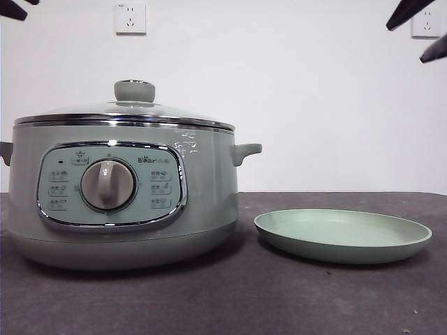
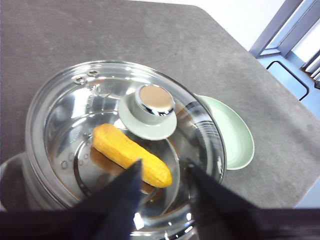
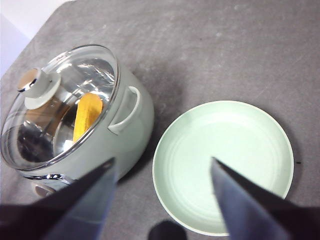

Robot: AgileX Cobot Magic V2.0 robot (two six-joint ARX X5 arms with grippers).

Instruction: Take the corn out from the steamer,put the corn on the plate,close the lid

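The sage-green steamer [image 1: 119, 202] stands on the left of the table with its glass lid [image 1: 126, 115] on it. Through the lid [image 2: 100, 110] I see the yellow corn [image 2: 131, 154] lying inside the pot; the right wrist view shows the corn [image 3: 88, 114] too. The pale green plate [image 1: 342, 236] lies bare to the right of the steamer. My left gripper [image 2: 162, 172] hangs open high above the lid. Just as high, my right gripper [image 3: 162, 167] is open above the plate's [image 3: 260, 150] near edge. Both show only as black tips at the top corners of the front view.
The dark grey table [image 1: 279, 307] carries only the steamer and plate. A white wall with two sockets [image 1: 130, 18] stands behind. In the left wrist view the table's edge and a blue floor [image 2: 295, 75] lie beyond the plate.
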